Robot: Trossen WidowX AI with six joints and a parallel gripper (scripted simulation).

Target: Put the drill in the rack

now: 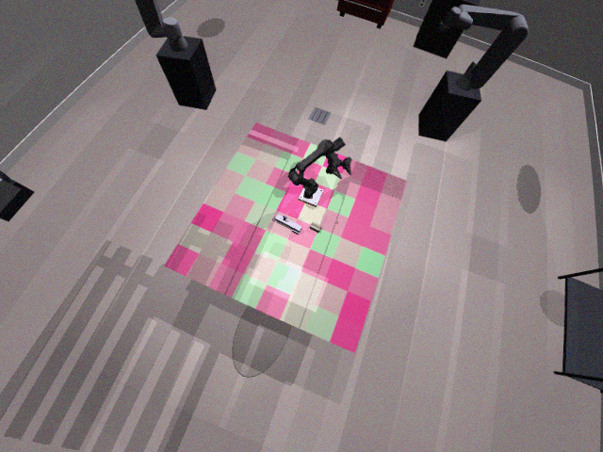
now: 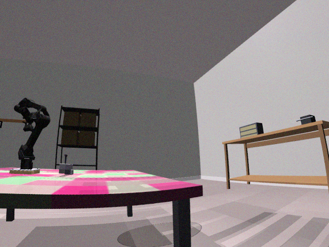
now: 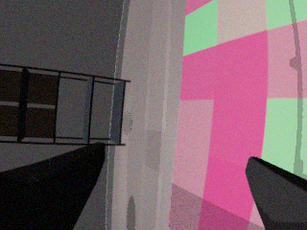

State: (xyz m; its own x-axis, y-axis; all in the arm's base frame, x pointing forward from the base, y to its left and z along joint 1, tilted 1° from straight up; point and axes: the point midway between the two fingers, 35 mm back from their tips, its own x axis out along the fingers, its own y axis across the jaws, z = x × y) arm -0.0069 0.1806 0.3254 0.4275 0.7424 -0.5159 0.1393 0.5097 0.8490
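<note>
Our gripper (image 1: 345, 172) (image 2: 28, 128) (image 3: 177, 159) stands open, its two black fingers spread wide with nothing between them. It hangs well above the table, off to one side of the arm's foot and apart from the workpieces. We have the black arm (image 1: 311, 160) (image 2: 34, 135) folded back over itself, with its foot on a pale base plate (image 1: 317, 201) (image 2: 16, 171).

Near that plate, a long pale block (image 1: 292, 225) (image 2: 62, 166) lies on the table. A thin dark upright piece (image 2: 66, 158), apparently the drill, rises from it; we cannot make out the key for certain. In the top view, a short dark-sided block (image 1: 315, 227) sits near the long one, with a gap between them. It may be the rack, but it is too small for us to tell.

All this stands on our patchwork tabletop (image 1: 360, 311) (image 2: 79, 188) (image 3: 240, 96) of pink, green and beige. Beyond it, we see a black shelving unit (image 2: 98, 138) (image 3: 91, 110) with brown boxes and, in the exterior view, a wooden workbench (image 2: 276, 133) bearing a small drawer cabinet (image 2: 251, 130). From above, two grey arms (image 1: 494, 56) (image 1: 172, 34) stand on black pedestals (image 1: 450, 106) (image 1: 187, 72), well away from the table.
</note>
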